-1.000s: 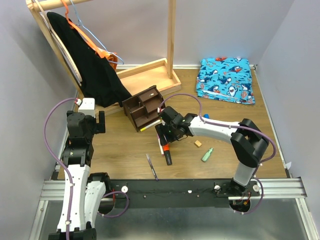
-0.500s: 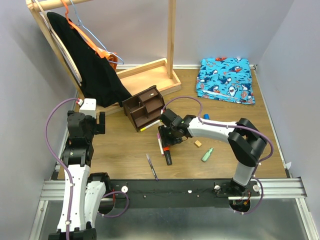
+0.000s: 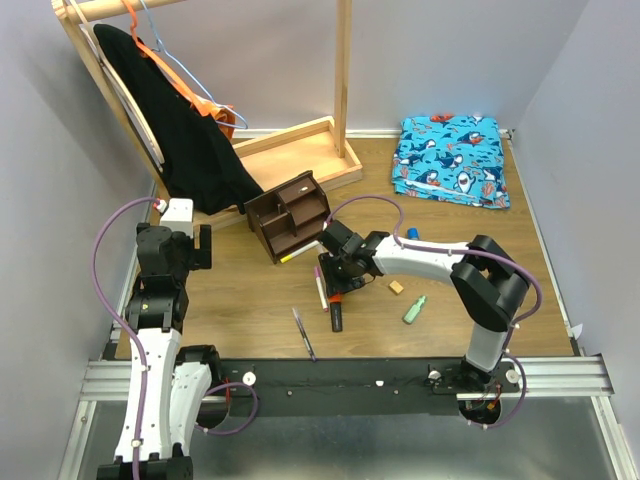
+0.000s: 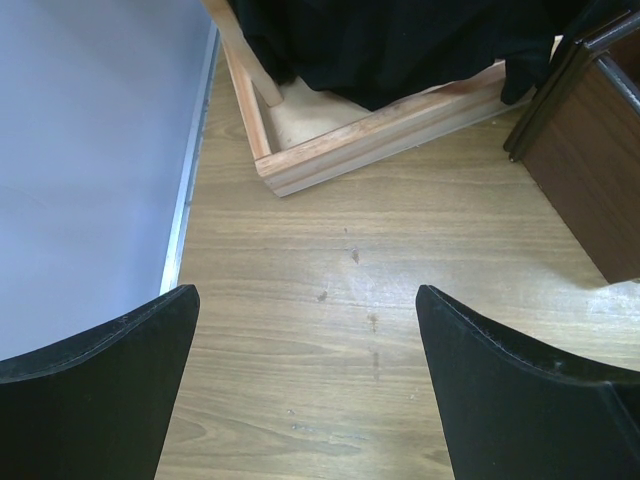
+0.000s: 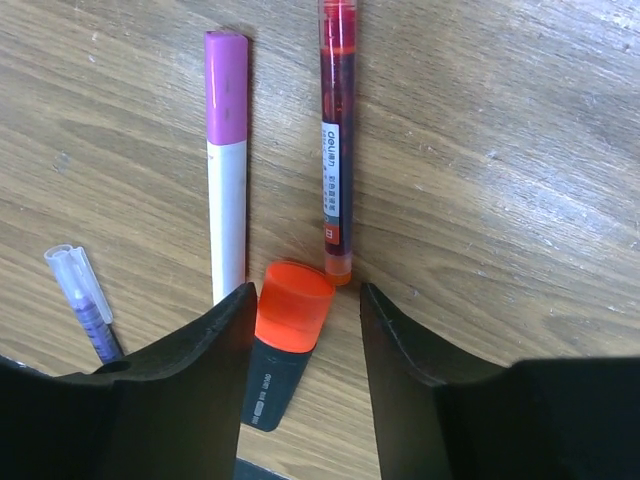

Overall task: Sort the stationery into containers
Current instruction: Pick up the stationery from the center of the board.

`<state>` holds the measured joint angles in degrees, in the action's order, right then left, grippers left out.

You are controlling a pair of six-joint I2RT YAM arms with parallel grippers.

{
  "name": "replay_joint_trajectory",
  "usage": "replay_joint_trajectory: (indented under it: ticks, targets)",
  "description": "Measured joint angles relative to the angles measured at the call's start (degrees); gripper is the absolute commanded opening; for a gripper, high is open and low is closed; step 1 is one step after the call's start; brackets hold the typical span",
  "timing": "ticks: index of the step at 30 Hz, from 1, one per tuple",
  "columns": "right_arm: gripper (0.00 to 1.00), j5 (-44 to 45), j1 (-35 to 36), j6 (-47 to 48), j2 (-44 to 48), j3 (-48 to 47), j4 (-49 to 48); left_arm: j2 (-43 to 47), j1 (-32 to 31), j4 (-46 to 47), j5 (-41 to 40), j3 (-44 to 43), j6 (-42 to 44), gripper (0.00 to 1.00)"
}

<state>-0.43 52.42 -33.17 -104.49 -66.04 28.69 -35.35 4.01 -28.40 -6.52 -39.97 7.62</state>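
My right gripper (image 3: 336, 280) (image 5: 305, 330) is open and low over the table, its fingers on either side of the orange cap of the black-orange marker (image 5: 285, 345) (image 3: 338, 314). A pink-white pen (image 5: 227, 160) (image 3: 320, 289) lies just left of it and a red pen (image 5: 336, 140) just beyond it. A purple-grey pen (image 5: 85, 300) (image 3: 302, 332) lies nearer the front. The mint-green highlighter (image 3: 414, 309), the tan eraser (image 3: 397, 287) and the blue-topped tube (image 3: 412, 235) lie to the right. A yellow-white pen (image 3: 300, 254) lies by the dark brown organiser (image 3: 288, 215) (image 4: 590, 170). My left gripper (image 3: 185, 248) (image 4: 308, 390) is open and empty.
The pale wooden rack base frame (image 3: 300, 150) (image 4: 380, 130) with a black garment (image 3: 180, 130) and orange hanger stands behind the organiser. A folded blue shark-print cloth (image 3: 450, 160) lies at the back right. A grey wall (image 4: 90, 150) runs along the left.
My right gripper has slid a little nearer, down over the marker's cap. The left arm has not moved.
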Motion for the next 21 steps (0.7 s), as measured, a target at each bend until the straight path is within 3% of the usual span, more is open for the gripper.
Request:
replay_joint_trajectory:
  ticks: [10, 13, 18, 21]
  targets:
    - [0.49, 0.5, 0.6, -1.0, 0.7, 1.6, -0.8, -0.8, 0.0, 0.1, 0.4, 0.0, 0.0, 0.99]
    - [0.35, 1.4, 1.8, -1.1, 0.3, 1.5, -0.7, -1.6, 0.0, 0.3, 0.6, 0.0, -0.3, 0.99]
    - [0.24, 1.5, 3.3, -1.9, -0.2, 2.4, -1.5, -2.6, 0.0, 0.5, 0.8, 0.0, -0.5, 0.99]
    - [0.11, 1.5, 3.3, -2.2, 0.2, 2.7, -1.8, -2.7, 0.0, 0.6, 0.8, 0.0, -0.5, 0.99]
